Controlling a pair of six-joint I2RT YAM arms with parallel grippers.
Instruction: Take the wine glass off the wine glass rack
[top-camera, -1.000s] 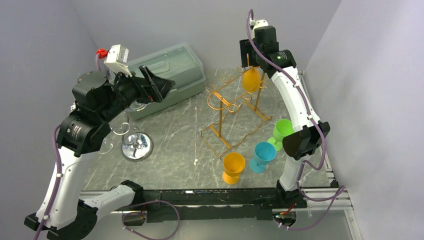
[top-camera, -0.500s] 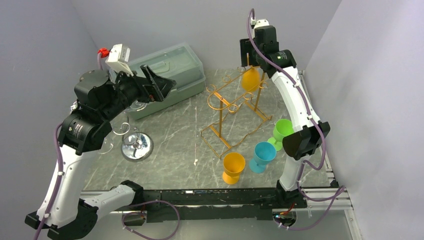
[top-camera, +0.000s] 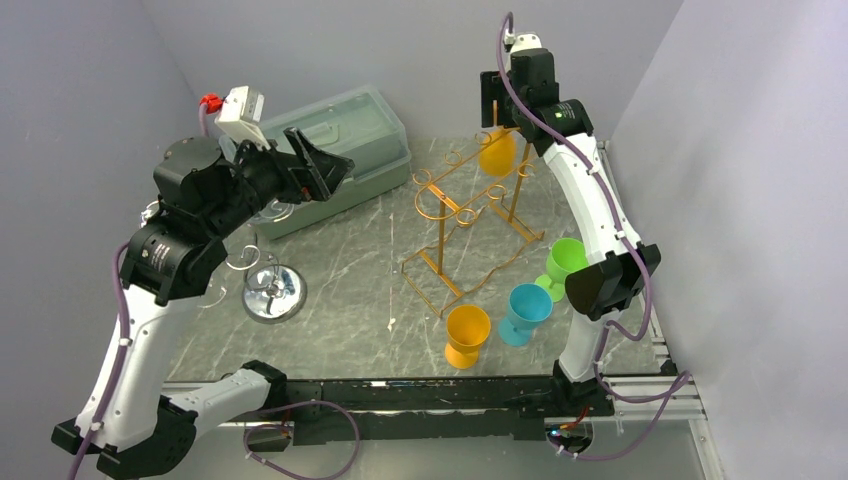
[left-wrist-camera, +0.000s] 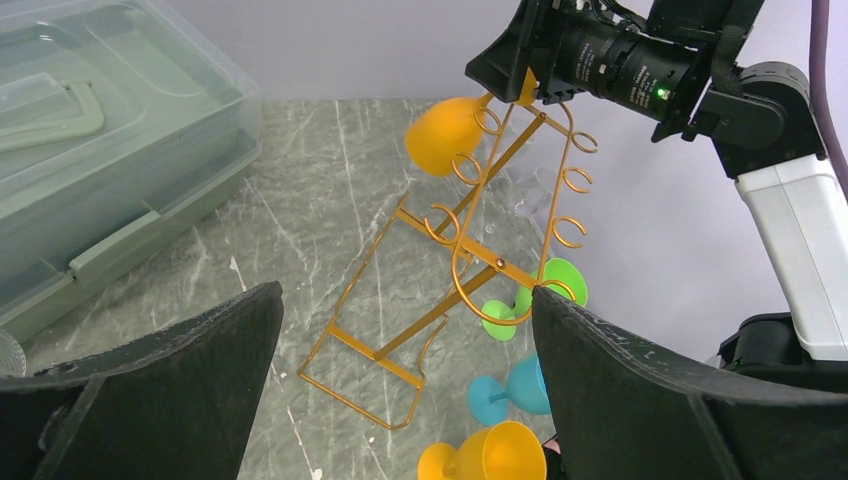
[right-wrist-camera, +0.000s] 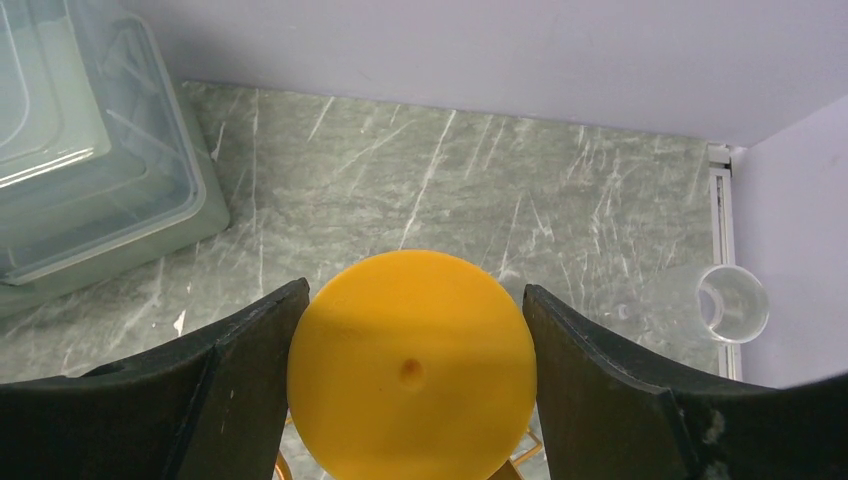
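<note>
At the far end of the rack (top-camera: 441, 232), the right gripper (right-wrist-camera: 410, 310) clamps the foot of the orange wine glass (left-wrist-camera: 445, 130). The glass hangs upside down from the hooks, probably ready to slide free. The left gripper (left-wrist-camera: 405, 330) hovers wide open, empty.

From here I have the wine glass rack (top-camera: 440, 240) standing mid-way across the desk (top-camera: 340, 300), with the wine glass (top-camera: 499, 155) hanging at its far end. The lidded box (top-camera: 350, 150) sits behind and to the left, and the round-based stand (top-camera: 272, 292) nearer on the left. Three upright glasses (top-camera: 524, 305) stand by the rack's near right.
</note>
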